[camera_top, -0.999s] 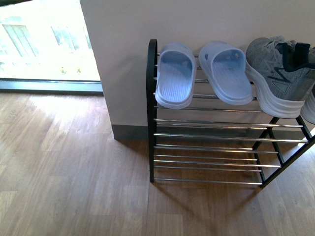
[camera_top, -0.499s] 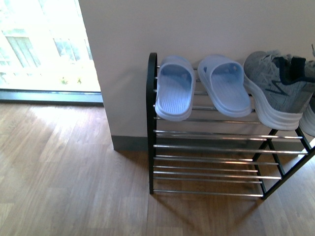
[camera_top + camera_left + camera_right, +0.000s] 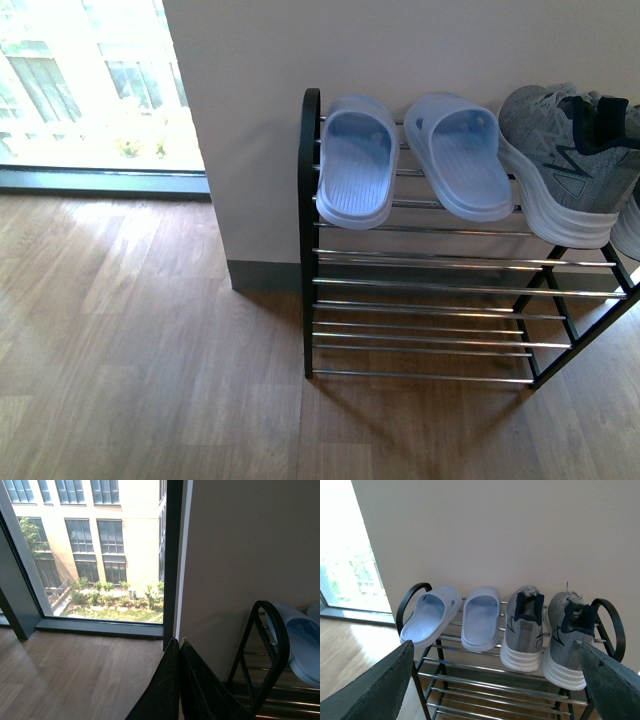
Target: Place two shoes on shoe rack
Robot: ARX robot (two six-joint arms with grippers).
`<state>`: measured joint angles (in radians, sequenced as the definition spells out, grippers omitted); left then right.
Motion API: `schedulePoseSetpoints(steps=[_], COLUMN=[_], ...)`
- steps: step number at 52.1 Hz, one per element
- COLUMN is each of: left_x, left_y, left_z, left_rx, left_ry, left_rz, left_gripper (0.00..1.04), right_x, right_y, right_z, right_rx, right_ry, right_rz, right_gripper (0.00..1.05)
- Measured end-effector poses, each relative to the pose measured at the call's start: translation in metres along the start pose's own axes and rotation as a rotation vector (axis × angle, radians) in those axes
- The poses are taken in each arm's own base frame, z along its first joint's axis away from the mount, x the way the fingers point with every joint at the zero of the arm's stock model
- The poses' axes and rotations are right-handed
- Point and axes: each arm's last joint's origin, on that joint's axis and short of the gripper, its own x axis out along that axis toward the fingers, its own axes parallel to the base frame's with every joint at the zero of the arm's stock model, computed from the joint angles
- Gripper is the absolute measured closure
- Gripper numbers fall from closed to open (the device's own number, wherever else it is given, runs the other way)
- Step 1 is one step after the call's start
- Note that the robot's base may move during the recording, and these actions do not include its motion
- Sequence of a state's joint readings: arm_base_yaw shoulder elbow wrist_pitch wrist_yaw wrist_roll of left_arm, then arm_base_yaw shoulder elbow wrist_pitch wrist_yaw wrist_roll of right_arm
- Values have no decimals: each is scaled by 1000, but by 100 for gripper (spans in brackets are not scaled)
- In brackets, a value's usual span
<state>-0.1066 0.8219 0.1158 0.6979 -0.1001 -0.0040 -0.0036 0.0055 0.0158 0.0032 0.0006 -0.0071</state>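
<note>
Four items sit side by side on the top tier of the shoe rack (image 3: 512,645), and going left to right in the right wrist view they are a pale blue slipper (image 3: 430,615), its mate (image 3: 481,615), then the two grey shoes: the left shoe (image 3: 524,630) and the right shoe (image 3: 567,640), heels toward the camera, soles on the chrome bars and toes toward the wall.

Compared with the front pictures of a second and half a second ago, nothing on the rack has shifted relative to anything else. Only the framing has wobbled, with the rack sitting a little lower half a second ago and now higher again. That reads as the robot's body moving slightly, not the shoes. Neither arm appears in the front view.

At the far left, the left hand (image 3: 179,645) shows its two dark fingers pressed together with nothing between them, pointed at the wall beside the rack's black side frame (image 3: 272,645). The right hand (image 3: 495,680) is spread wide, its fingers at either edge of the picture and empty, facing the rack from a distance.

My judgement is that both shoes are placed and the task is essentially complete.
</note>
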Motion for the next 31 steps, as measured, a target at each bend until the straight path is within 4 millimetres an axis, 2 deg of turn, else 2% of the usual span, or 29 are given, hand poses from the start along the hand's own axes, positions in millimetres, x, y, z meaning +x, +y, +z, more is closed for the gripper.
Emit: schedulePoseSetpoints(steps=[11,21,31], left_x=[-15,-25,-33], left_y=[14,14,14], left_z=[-6,-16,-13], left_rx=[-1,-1,-1], left_ry=[-1,-10,-18], left_rz=[8,3,3], left_gripper=[103,103,103], right_x=[0,0,0], right_y=[0,0,0], right_z=[0,0,0], right_rx=[0,0,0], right_ry=[0,0,0], right_rz=[0,0,0], right_gripper=[9,9,9])
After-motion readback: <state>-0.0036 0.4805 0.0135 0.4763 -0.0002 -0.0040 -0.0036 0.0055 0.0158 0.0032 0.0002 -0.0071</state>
